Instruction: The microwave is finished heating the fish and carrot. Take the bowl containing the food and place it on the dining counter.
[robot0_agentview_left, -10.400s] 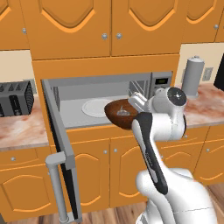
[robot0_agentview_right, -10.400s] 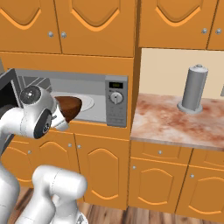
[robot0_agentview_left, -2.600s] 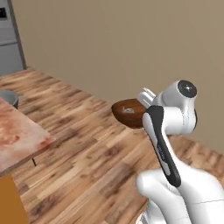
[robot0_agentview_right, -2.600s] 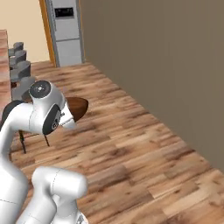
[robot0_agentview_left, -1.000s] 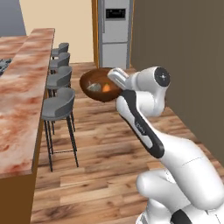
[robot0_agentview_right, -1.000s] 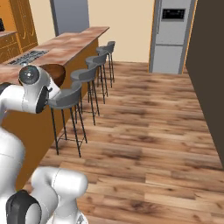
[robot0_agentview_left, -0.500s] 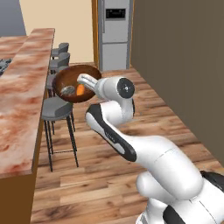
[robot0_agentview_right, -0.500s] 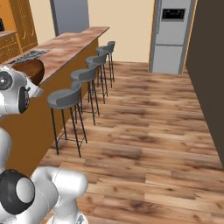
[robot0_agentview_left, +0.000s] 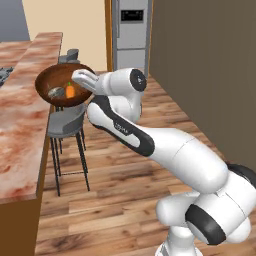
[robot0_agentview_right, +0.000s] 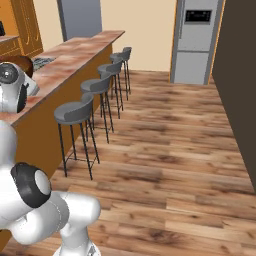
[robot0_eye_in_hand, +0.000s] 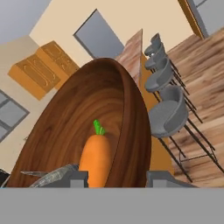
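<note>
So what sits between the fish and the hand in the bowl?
The carrot lies between the fish and the hand gripping the bowl rim, as the left base view shows.

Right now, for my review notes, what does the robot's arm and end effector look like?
The arm is glossy white with rounded, bulging links, dark grey or black bands and round caps at its joints. The end effector is white at the hand with two small dark grey finger tips. No cables can be made out, but there is small lettering on one link.

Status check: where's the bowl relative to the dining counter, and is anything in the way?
Gripper shut on bowl rim. Bowl held over dining counter edge, not yet set down; carrot and fish inside. Stools below, counter bare beneath.
</note>
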